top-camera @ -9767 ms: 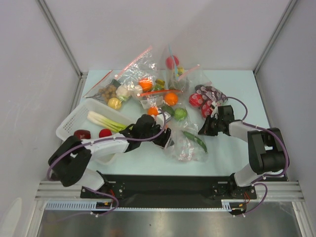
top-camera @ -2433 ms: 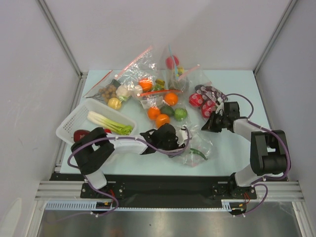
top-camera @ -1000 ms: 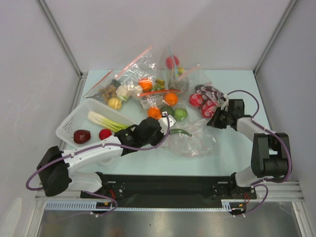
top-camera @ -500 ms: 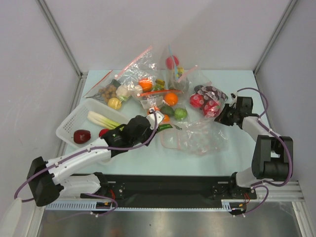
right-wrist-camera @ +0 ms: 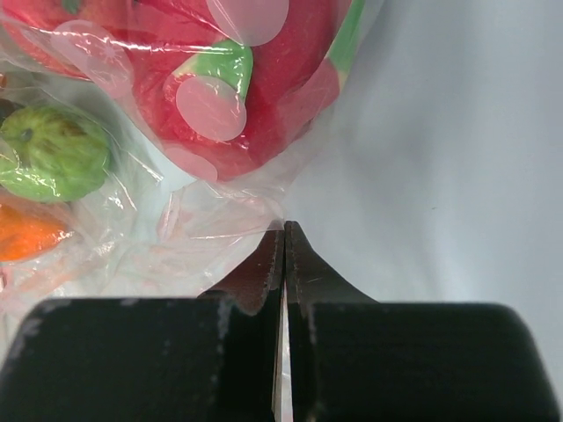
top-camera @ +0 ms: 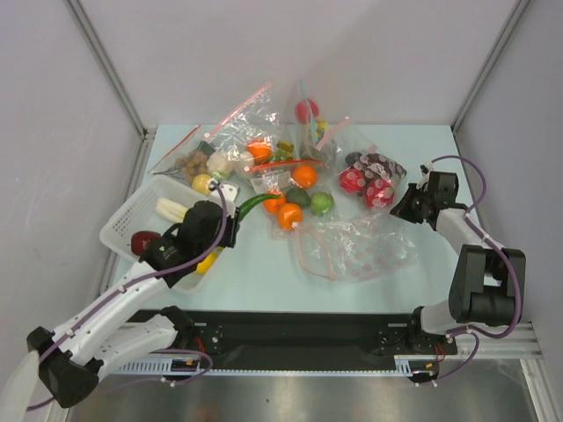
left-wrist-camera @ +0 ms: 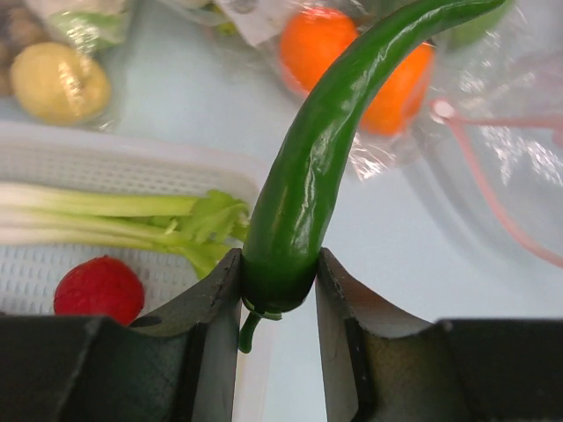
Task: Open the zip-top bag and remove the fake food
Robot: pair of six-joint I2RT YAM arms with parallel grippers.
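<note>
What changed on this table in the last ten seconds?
The left gripper reached into the zip-top bag, gripped the green chilli and carried it left; it now holds it above the white basket's rim. The right gripper, shut on the bag's plastic, drew away to the right, stretching the bag flatter. The other bags at the back and the leek in the basket stayed put.

The pale blue-green desk (top-camera: pixel 422 154) stood inside a plain booth, closed in by a white back wall (top-camera: pixel 290 44), a grey-white left wall (top-camera: pixel 53 132) and a matching right wall (top-camera: pixel 528 132), with slanting metal posts (top-camera: pixel 107 66) at the two far corners. Along the near edge ran a black base plate (top-camera: pixel 299 323), a ribbed aluminium rail (top-camera: pixel 493 338) and a brushed metal strip (top-camera: pixel 299 396). The light was even and soft, leaving only faint shadows.
</note>
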